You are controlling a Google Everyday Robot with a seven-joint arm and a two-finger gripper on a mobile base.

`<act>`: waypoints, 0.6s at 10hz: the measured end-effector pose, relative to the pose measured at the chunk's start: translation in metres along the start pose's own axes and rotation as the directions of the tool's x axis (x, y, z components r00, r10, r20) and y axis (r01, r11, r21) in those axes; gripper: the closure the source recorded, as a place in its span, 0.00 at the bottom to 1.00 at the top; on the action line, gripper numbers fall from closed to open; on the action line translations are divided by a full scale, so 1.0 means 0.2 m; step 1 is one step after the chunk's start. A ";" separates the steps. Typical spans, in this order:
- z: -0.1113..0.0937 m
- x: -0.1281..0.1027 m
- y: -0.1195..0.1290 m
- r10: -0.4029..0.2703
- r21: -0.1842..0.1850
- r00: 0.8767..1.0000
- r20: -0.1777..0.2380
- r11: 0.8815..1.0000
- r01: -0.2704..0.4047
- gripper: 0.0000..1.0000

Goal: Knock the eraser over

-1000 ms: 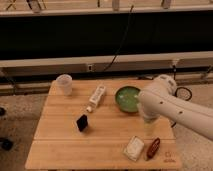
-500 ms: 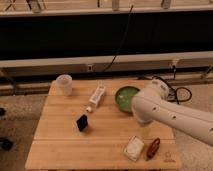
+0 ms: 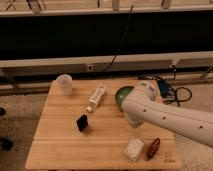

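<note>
The eraser (image 3: 82, 122) is a small black block standing upright on the left middle of the wooden table (image 3: 60, 145). My white arm (image 3: 165, 117) reaches in from the lower right. My gripper (image 3: 129, 111) is at the arm's rounded end, right of the eraser and apart from it. It sits in front of the green bowl (image 3: 121, 93), which the arm partly covers.
A white tube (image 3: 97, 96) lies behind the eraser. A clear cup (image 3: 64, 84) stands at the far left corner. A white pad-like piece (image 3: 133, 148) and a brown oblong object (image 3: 153, 148) lie near the front right edge. Cables (image 3: 172, 92) lie beyond the table.
My arm has moved left across the table, closer to the eraser, and now covers more of the green bowl. The eraser has not moved.
</note>
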 end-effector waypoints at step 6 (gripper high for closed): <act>0.07 -0.18 -0.06 -0.060 0.012 0.998 0.033 0.998 0.060 0.90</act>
